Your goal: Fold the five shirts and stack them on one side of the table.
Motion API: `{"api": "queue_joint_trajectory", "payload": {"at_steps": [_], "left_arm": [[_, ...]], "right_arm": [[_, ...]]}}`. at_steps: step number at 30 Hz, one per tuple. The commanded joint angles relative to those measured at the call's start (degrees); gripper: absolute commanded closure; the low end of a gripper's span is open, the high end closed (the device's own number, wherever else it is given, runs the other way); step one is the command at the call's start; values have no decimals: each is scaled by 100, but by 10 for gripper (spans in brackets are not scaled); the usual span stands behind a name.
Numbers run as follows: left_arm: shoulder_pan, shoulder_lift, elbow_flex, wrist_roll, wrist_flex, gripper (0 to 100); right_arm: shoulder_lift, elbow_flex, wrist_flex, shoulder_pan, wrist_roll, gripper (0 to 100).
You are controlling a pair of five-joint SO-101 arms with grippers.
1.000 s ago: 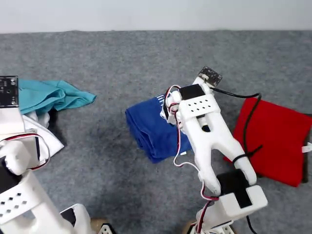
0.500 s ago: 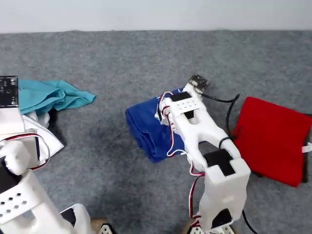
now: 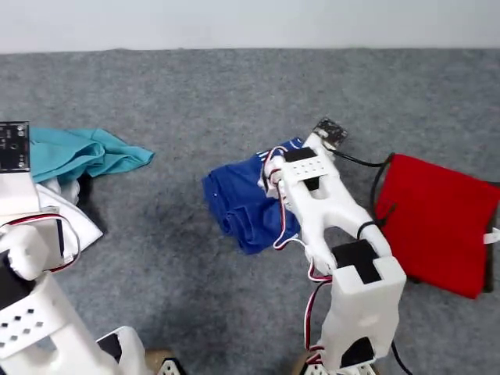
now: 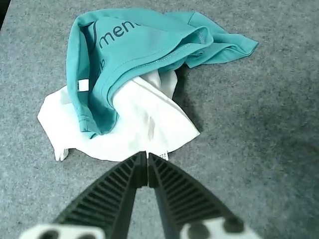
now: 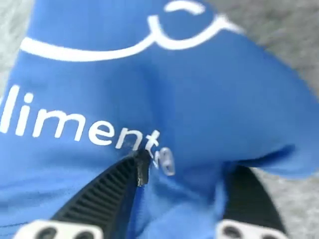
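**Blue shirt caught between the right claw's fingers at mid-desk**

The blue shirt lies in a rumpled, part-folded bundle near the middle of the grey desk, with the right arm stretched over its near-right edge. In the right wrist view the right claw is closing, its ribbed fingers still apart, and a bulge of the blue cloth, printed with white lettering, sits between them and drapes over the far finger.

Just to the right of that arm, the red shirt lies flat and folded into a neat rectangle at the desk's right side. It is close to the blue bundle but not touching it, and a black cable crosses its inner edge.

On the left side of the desk, well apart from both, the teal shirt lies crumpled on top of the white shirt. The left wrist view shows the teal cloth heaped over the far part of the white one, whose lower hem spreads out on the grey surface.

The left claw is pressed together with nothing between its fingers. Its tips hang just short of the white shirt's near edge.
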Motion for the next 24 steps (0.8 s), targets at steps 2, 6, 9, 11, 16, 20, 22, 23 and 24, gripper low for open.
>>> {"api": "queue_joint_trajectory", "payload": {"at_steps": [2, 6, 9, 11, 16, 20, 22, 23, 24], "left_arm": [[35, -70, -66, -79, -62, 985], [35, -70, -75, -79, -62, 985], [35, -70, -75, -79, -62, 985], [35, -70, -75, -79, -62, 985], [35, -70, -75, -79, -79, 985], [35, -70, -75, -79, -79, 985], [35, -70, -75, -79, -79, 985], [35, -70, -75, -79, -79, 985], [35, -70, -75, -79, -79, 985]], "right_arm": [[84, -105, -127, 127, -9, 982], [-171, -149, 171, 295, 9, 991], [-778, -167, 690, 286, 431, 991], [-1209, -167, 1015, 295, 730, 991], [-2211, -176, 1560, 391, 1556, 991], [-3029, -185, 2018, 391, 2303, 991], [-3424, -185, 2308, 391, 2637, 991], [-3591, -185, 2466, 400, 2813, 991], [-3767, -185, 2651, 400, 3015, 991]]}}
